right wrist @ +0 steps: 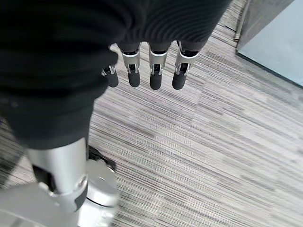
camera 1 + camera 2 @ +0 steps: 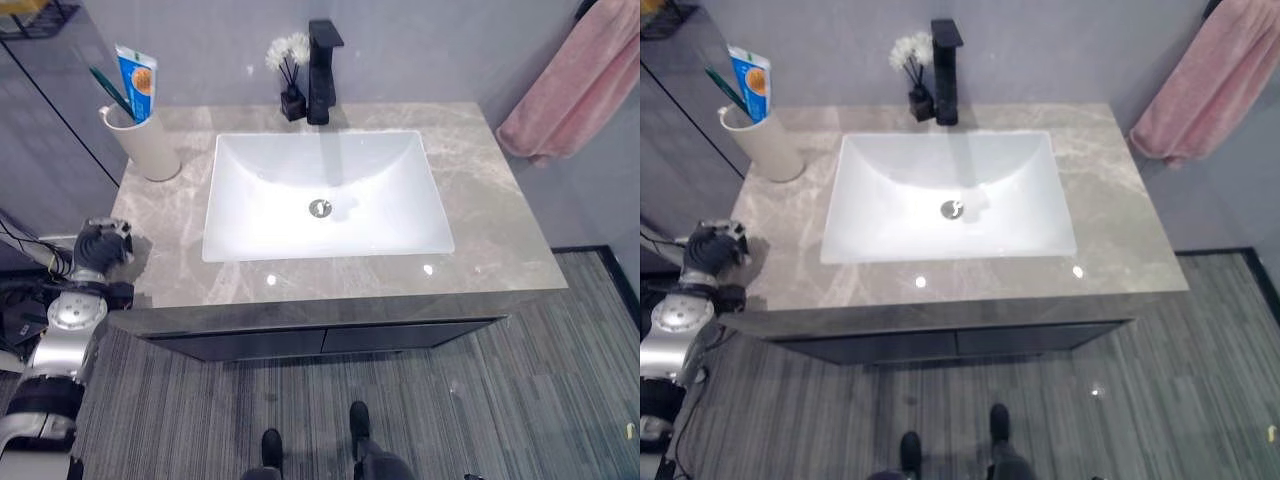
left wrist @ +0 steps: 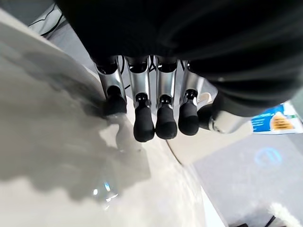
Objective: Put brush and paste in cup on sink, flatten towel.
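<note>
Brush (image 2: pixel 108 92) and paste (image 2: pixel 136 76) stand in the cup (image 2: pixel 148 143) at the bench's (image 2: pixel 490 240) far left corner, towel (image 2: pixel 575 85) hanging bunched at right; left wrist view shows left robot hand (image 3: pixel 156 109) empty, fingers closed, over the bench edge; right wrist view shows right robot hand (image 1: pixel 151 66) empty but open, above the floor (image 1: pixel 213 156).

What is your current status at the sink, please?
Left robot hand closed at counter edge; right robot hand open. Brush, paste in cup. Towel unflattened.
</note>
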Available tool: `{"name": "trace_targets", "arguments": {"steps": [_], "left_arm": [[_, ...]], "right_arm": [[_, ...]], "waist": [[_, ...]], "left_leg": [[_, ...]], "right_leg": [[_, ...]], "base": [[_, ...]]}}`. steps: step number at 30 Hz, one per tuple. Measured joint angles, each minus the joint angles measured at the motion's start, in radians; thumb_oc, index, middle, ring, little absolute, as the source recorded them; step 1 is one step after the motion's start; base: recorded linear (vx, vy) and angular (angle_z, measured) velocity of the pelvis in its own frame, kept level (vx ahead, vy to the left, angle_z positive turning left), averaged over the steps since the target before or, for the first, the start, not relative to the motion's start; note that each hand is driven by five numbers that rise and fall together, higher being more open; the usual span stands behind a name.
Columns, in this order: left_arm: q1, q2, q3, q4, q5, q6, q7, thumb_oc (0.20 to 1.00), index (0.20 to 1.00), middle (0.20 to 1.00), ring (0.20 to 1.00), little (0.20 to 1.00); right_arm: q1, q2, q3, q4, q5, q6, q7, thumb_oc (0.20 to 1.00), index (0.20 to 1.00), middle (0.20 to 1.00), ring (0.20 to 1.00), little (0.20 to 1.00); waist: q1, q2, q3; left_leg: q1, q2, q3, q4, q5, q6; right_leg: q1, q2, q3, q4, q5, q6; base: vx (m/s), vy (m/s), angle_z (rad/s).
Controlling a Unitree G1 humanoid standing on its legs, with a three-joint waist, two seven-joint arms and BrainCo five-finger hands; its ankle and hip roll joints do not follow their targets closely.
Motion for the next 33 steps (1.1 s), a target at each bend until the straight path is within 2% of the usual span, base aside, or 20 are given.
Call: {"name": "trace_targets", "arguments": {"steps": [2,6,9,14,20,26,31,33], "left_arm": [[-0.091,0.008,-0.02,0.04,-0.033,0.002,0.009,0.2,0.2,0.2,0.2,0.2],[-0.274,0.036,-0.112,0.095,-0.033,-0.016,0.045,0.2,0.2,0.2,0.2,0.2],[-0.366,0.061,-0.142,0.094,-0.026,-0.019,0.077,0.2,0.2,0.2,0.2,0.2],[-0.411,0.074,-0.14,0.05,-0.013,-0.032,0.115,0.2,0.2,0.2,0.2,0.2],[-0.47,0.083,-0.152,0.05,-0.024,-0.033,0.115,0.2,0.2,0.2,0.2,0.2],[-0.407,0.087,-0.121,-0.061,-0.03,-0.039,0.116,0.2,0.2,0.2,0.2,0.2],[-0.192,0.077,0.005,-0.271,-0.032,-0.041,0.108,0.2,0.2,0.2,0.2,0.2],[-0.083,0.044,0.041,-0.344,-0.032,-0.051,0.104,0.2,0.2,0.2,0.2,0.2]], "right_arm": [[-0.014,-0.001,0.004,-0.009,0.009,0.0,-0.01,1.0,1.0,1.0,1.0,1.0],[-0.044,-0.001,0.007,-0.018,0.073,-0.004,-0.022,1.0,1.0,1.0,1.0,1.0],[-0.056,-0.001,0.006,-0.04,0.118,-0.011,-0.032,1.0,1.0,1.0,1.0,1.0],[-0.068,-0.003,0.024,-0.041,0.127,-0.012,-0.033,1.0,1.0,1.0,1.0,1.0],[-0.075,-0.001,0.025,-0.045,0.137,-0.012,-0.047,1.0,1.0,1.0,1.0,1.0],[-0.089,-0.002,0.025,-0.051,0.155,-0.015,-0.05,1.0,1.0,1.0,1.0,1.0],[-0.117,-0.002,0.023,-0.054,0.154,-0.029,-0.05,1.0,1.0,1.0,1.0,1.0],[-0.123,-0.004,0.022,-0.056,0.154,-0.031,-0.051,1.0,1.0,1.0,1.0,1.0]], "waist": [[-0.005,0.002,0.022],[-0.015,0.005,0.065],[-0.025,0.008,0.091],[-0.025,0.013,0.134],[-0.024,0.013,0.138],[-0.02,0.013,0.138],[-0.017,0.016,0.14],[-0.015,0.023,0.146]], "left_leg": [[-0.024,0.0,0.0,0.0,0.004,-0.001],[-0.08,0.004,-0.001,0.0,0.01,-0.006],[-0.12,0.007,-0.002,0.0,0.014,-0.008],[-0.133,0.011,-0.006,0.0,0.014,-0.01],[-0.175,0.007,-0.025,0.0,0.021,-0.011],[-0.182,0.009,-0.034,0.001,0.022,-0.012],[-0.161,0.011,-0.034,0.001,0.022,-0.012],[-0.129,0.014,-0.037,0.0,0.02,-0.012]], "right_leg": [[-0.026,0.004,0.004,0.008,0.019,-0.004],[-0.082,0.008,0.004,0.008,0.025,-0.006],[-0.122,0.011,0.004,0.008,0.029,-0.008],[-0.133,0.014,-0.001,0.008,0.029,-0.008],[-0.167,0.008,-0.009,0.008,0.029,-0.007],[-0.167,0.011,-0.023,0.008,0.029,-0.008],[-0.149,0.01,-0.026,0.009,0.029,-0.008],[-0.114,0.012,-0.027,0.008,0.028,-0.008]], "base": [[-0.02,0.021,-0.04],[0.02,0.012,-0.01],[0.02,0.008,0.0],[0.06,0.017,0.01],[0.02,0.007,0.08],[0.01,0.005,0.04],[0.01,0.002,0.0],[0.02,0.019,0.03]]}}
